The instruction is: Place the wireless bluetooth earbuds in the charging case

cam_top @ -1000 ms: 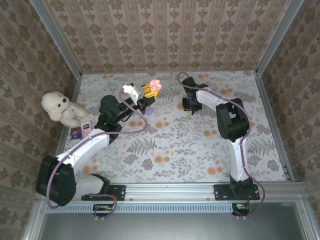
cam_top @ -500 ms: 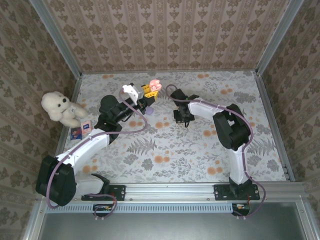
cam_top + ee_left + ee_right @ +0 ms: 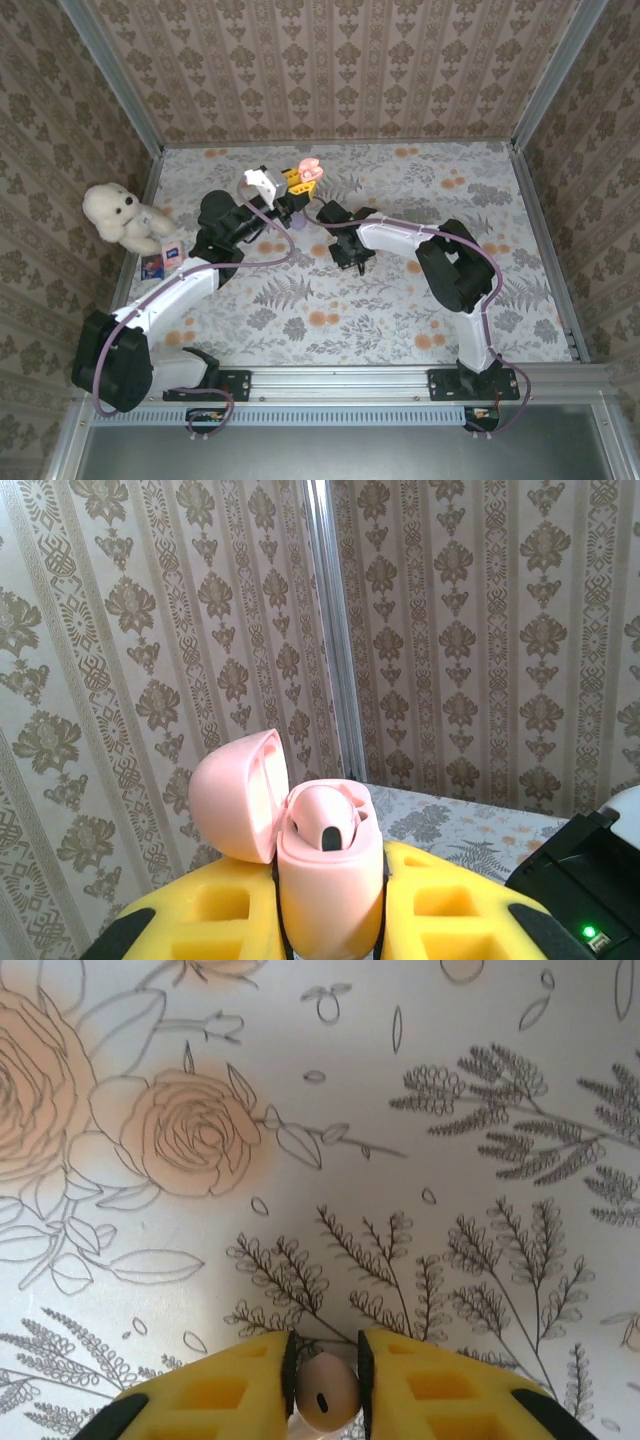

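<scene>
Near the upper middle of the top view, the left tool [image 3: 296,180] is clamped on the pale pink, rounded plastic charging case [image 3: 310,168], holding it up off the floral-printed worktop [image 3: 400,300]. At the lower centre of the left wrist view the case [image 3: 300,840] stands upright between the yellow pads of the left tool [image 3: 330,920], its domed lid hinged open to the left. One pink shape with a dark slot already sits in the cavity, most likely an earbud, though I cannot tell whether a second socket is free. At the bottom centre of the right wrist view, the right tool [image 3: 325,1358] is closed on a small pinkish rounded earbud [image 3: 327,1392], pinched between its yellow pads above the worktop. In the top view the right tool [image 3: 347,252] sits below and right of the case, apart from it. By my reading the task is partway done: this bud has yet to be carried to the open case and seated
</scene>
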Tool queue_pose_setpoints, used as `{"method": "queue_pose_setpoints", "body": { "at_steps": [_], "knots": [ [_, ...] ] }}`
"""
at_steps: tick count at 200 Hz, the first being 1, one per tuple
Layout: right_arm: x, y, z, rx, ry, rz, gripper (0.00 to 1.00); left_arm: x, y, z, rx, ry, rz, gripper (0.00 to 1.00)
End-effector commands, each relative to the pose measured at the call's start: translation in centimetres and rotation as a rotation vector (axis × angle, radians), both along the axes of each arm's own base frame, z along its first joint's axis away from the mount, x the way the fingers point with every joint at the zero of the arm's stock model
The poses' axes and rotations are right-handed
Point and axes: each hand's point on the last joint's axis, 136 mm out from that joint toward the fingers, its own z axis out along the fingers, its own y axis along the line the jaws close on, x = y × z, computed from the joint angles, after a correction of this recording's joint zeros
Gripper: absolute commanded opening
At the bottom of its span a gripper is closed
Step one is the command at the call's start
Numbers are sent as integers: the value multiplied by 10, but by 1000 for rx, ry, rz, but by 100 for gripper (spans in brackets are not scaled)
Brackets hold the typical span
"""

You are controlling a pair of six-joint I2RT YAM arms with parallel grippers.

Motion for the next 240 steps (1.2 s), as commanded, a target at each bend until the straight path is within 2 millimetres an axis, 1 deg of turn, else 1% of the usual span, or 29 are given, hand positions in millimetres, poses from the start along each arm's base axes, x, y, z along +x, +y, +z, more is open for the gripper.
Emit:
{"method": "queue_pose_setpoints", "body": {
  "at_steps": [1,28,47,78,101,134,165,203,240],
  "knots": [
    [-2,-11,18,-32,-20,-4,37,-3,0,11,-33,-22,-13,0],
    [-2,-4,33,48,-37,-67,45,-3,0,11,-33,-24,-12,0],
    [-3,-6,39,89,-36,-166,49,-3,0,10,-33,-24,-9,0],
    [-10,-12,38,123,-11,-363,54,-2,0,9,-34,-25,-8,0],
    [-13,-12,34,149,-2,-459,54,-1,0,9,-39,-23,-9,0],
    [-16,-15,25,141,3,-539,53,-1,-1,9,-42,-22,-9,0],
    [-18,-14,15,133,13,-581,50,0,-1,8,-41,-22,-10,0],
    [-18,-8,6,142,23,-606,45,0,-1,10,-43,-25,-10,0],
    [-21,-5,-4,127,40,-601,44,0,-1,11,-44,-27,-11,0]
  ]
}}
